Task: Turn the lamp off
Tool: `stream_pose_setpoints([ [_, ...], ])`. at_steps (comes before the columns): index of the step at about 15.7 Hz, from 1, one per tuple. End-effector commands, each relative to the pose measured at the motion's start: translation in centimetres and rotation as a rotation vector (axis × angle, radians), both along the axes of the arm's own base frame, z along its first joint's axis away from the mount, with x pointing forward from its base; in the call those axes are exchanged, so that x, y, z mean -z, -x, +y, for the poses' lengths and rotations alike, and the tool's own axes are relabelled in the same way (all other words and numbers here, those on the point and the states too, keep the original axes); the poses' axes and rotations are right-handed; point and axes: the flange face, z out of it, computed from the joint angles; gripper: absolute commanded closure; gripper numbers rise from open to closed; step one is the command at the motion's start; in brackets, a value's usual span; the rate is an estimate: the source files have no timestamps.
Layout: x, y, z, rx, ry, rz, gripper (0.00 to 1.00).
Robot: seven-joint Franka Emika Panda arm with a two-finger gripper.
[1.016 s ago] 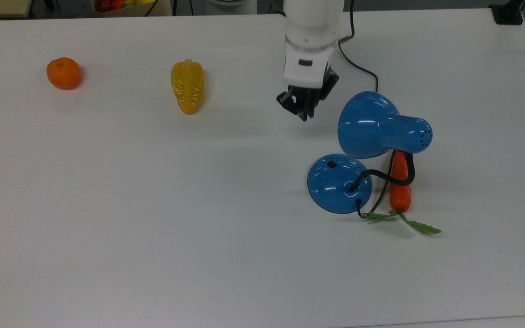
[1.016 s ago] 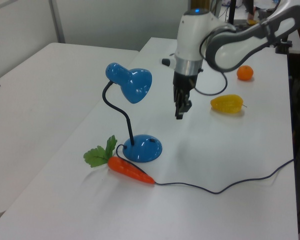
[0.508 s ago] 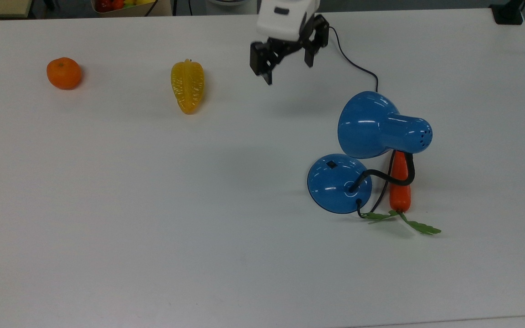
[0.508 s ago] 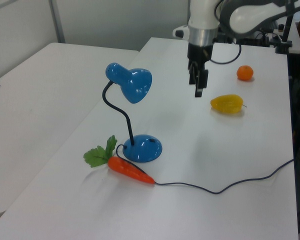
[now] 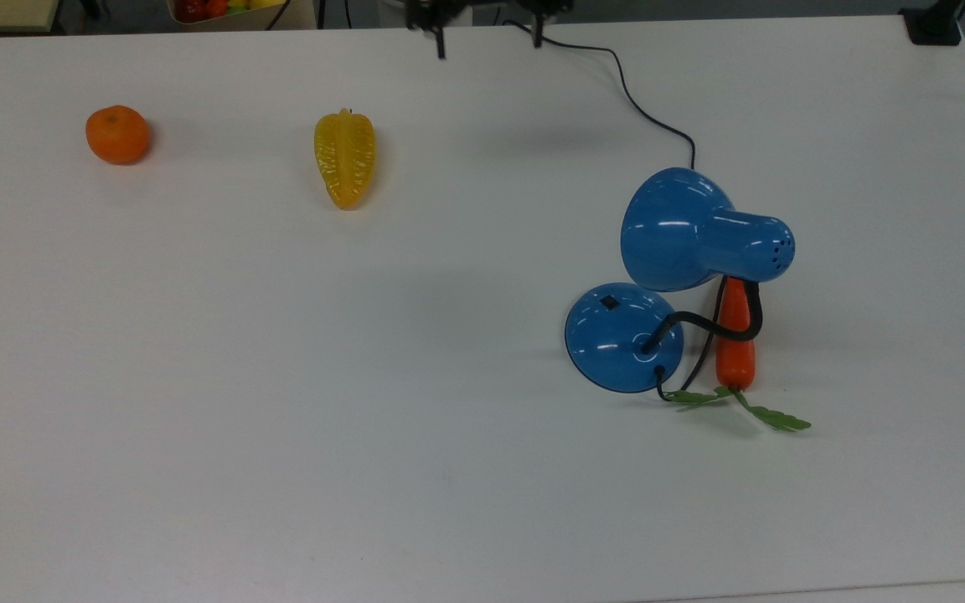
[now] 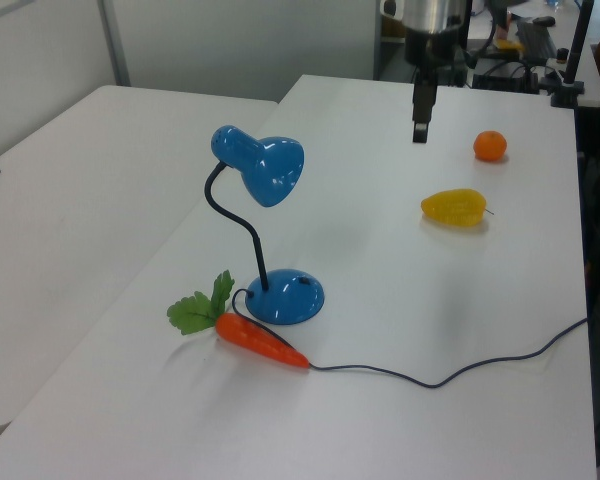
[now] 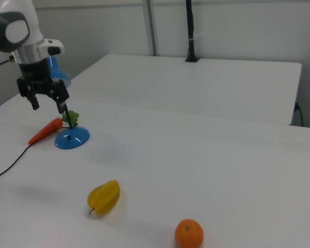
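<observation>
Tool (image 7: 47, 103) was open, fingers spread apart and holding nothing, raised high over the far edge of the surface (image 5: 281, 377); in the top view its fingertips (image 5: 441, 46) poked in at the upper edge.

Lamp (image 5: 667, 276) stood on the surface toward the top view's right, well apart from the tool. From the tool it lay down and to the right in the top view; in the left view it was lower-left of the tool (image 6: 420, 105), nearer the camera.

Lamp base (image 5: 623, 337) was a blue dome sitting flat. Small black switch (image 5: 609, 302) sat on the base's upper-left part in the top view, i.e. the side facing the tool. Judgement: a press would come down on that near side, with the shade overhanging close by.

Gooseneck (image 5: 704, 322) rose from the base centre, curved toward the top view's right and up to the shade (image 5: 673, 228). The shade's long axis ran roughly left-right in the top view, with the wide mouth to the left and slightly up and the narrow vented end to the right. In the left view the shade (image 6: 265, 165) tilted downward to the right.

Cord (image 5: 646, 113) ran from the base rear past the shade to the surface's far edge. Carrot (image 5: 735, 335) lay just beside the base, under the neck.

Whether the lamp was lit couldn't be told; no glow was visible.
</observation>
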Motion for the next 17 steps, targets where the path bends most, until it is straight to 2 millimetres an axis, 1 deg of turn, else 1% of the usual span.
stream_pose_setpoints([
  [1, -3.9, 0.9, -2.9, 0.076, -0.05, 0.025, 0.0],
  [3, -4.9, 1.1, -4.3, 0.096, -0.068, 0.008, 0.0],
  [5, -4.9, 1.0, -5.1, 0.069, -0.072, -0.002, 0.0],
  [7, -4.8, 0.5, -6.6, 0.022, -0.075, -0.018, 0.0],
  [8, -4.9, 0.2, -7.0, 0.003, -0.079, -0.042, 0.0],
  [13, -5.1, -1.0, -8.3, -0.027, -0.068, -0.127, 0.0],
  [15, -5.3, -1.2, -9.5, -0.006, -0.067, -0.137, 0.0],
  [17, -5.4, -1.3, -9.6, -0.005, -0.067, -0.143, 0.0],
])
